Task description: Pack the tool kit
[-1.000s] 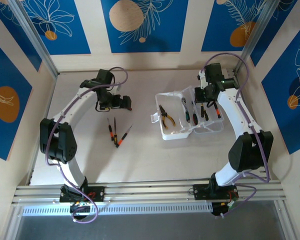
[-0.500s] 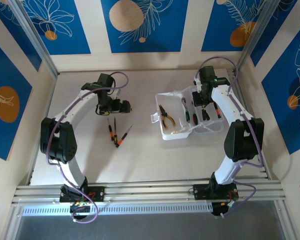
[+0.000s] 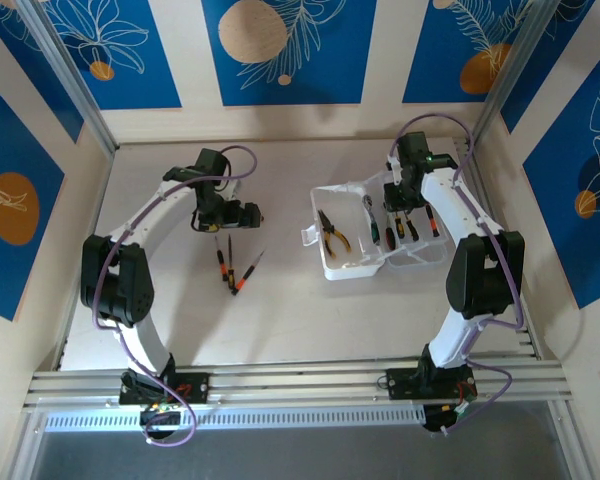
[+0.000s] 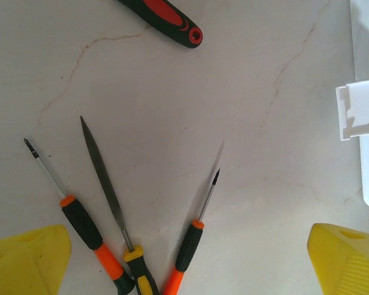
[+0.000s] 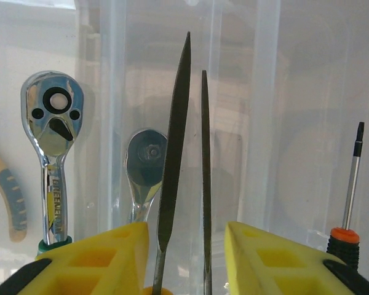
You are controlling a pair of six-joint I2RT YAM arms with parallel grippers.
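Note:
The translucent white case [image 3: 352, 262] lies open at the right of the table, with orange-handled pliers [image 3: 332, 233] and several dark tools inside. My right gripper [image 3: 401, 193] hovers over it, open [image 5: 187, 232]. Two thin dark files [image 5: 172, 153] lie in the gap between its yellow fingers [image 5: 98, 261] without touching them. A chrome ratchet wrench [image 5: 52, 132] and a small screwdriver [image 5: 352, 178] lie beside them. My left gripper [image 3: 240, 212] is wide open [image 4: 187, 239] above three loose tools on the table: an orange-and-black screwdriver [image 4: 80, 221], a yellow-handled file [image 4: 104, 178] and a smaller screwdriver [image 4: 194, 243].
A red-and-black tool handle [image 4: 169, 18] lies on the table just beyond the three loose tools. The case's white latch [image 4: 360, 110] juts out at the right of the left wrist view. Walls with blue panels close in the table on three sides.
The right arm has swung its elbow inward and its gripper has shifted slightly back over the case. The left gripper has edged a little toward the loose tools.

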